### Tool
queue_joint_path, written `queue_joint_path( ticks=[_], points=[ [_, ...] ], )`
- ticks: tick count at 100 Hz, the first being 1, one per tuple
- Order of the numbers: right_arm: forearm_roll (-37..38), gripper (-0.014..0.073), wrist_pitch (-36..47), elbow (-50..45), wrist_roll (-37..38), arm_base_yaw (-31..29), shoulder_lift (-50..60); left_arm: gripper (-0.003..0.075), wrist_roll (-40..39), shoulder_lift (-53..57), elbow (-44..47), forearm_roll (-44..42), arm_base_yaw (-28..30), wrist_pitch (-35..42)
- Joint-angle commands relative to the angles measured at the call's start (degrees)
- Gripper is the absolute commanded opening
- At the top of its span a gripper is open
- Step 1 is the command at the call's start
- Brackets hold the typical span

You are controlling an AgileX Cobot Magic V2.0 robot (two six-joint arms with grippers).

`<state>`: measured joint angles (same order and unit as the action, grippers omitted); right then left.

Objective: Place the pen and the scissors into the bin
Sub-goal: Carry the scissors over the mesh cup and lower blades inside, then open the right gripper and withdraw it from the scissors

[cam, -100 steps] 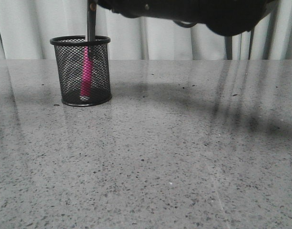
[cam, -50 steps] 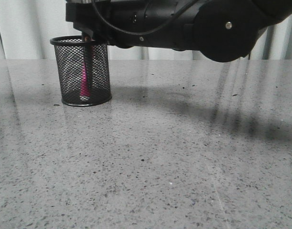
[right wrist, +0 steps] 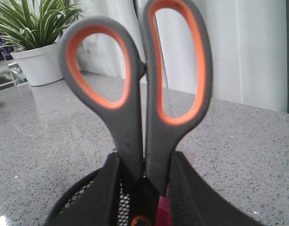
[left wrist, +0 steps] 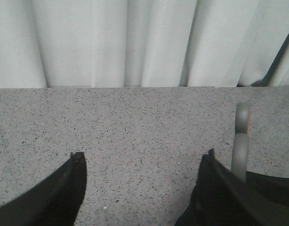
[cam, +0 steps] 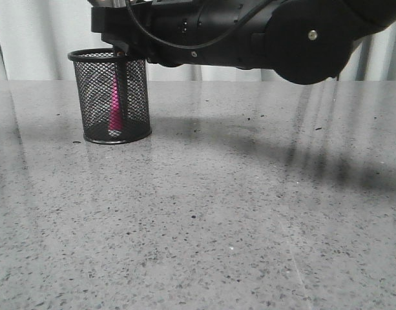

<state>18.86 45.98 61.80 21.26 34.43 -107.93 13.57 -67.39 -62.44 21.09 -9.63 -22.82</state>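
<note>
The bin (cam: 110,97), a black mesh cup, stands on the table at the far left. The pink pen (cam: 115,106) stands inside it. My right gripper (cam: 120,46) hangs right over the bin's rim, shut on the scissors. Their dark blades (cam: 123,87) reach down inside the bin beside the pen. In the right wrist view my gripper (right wrist: 144,165) clamps the scissors (right wrist: 135,94) just below the grey and orange handles, with the bin's rim (right wrist: 71,205) and the pen (right wrist: 164,207) beneath. My left gripper (left wrist: 143,157) is open and empty over bare table.
A potted plant (right wrist: 36,42) stands on the table beyond the bin. White curtains (cam: 30,39) close the back. My right arm (cam: 262,32) spans the top of the front view. A grey upright piece with an orange edge (left wrist: 241,141) shows beside my left gripper.
My right arm has come down over the bin and the scissors' blades have sunk deeper into it. Little has moved in the last half second.
</note>
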Motion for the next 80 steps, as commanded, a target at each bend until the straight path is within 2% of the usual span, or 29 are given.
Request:
queue_joint_path(
  ticks=[1,10,27,36,48,80],
  points=[
    [1.04,-0.0058,3.55,1.07,-0.23,-0.07,3.15,0.0460,-0.14,1.52,-1.67,0.52,0.09,3.51],
    [1.54,0.0005,3.65,1.07,-0.23,-0.07,3.15,0.0460,-0.14,1.52,-1.67,0.52,0.09,3.51],
    [1.54,0.0195,3.76,1.07,-0.23,-0.07,3.15,0.0460,-0.14,1.52,-1.67,0.52,0.09,3.51],
    [1.54,0.0259,3.76,1.07,-0.23,-0.07,3.15,0.0460,-0.14,1.52,-1.67,0.52,0.09,3.51],
    [1.54,0.0293,3.76,1.07,-0.23,-0.07,3.15,0.0460,-0.14,1.52,-1.67,0.52,0.09,3.51],
    [2.00,0.0292,5.18,1.07,-0.23,-0.18,3.15,0.0460,-0.14,1.52,-1.67,0.41,0.09,3.51]
  ],
)
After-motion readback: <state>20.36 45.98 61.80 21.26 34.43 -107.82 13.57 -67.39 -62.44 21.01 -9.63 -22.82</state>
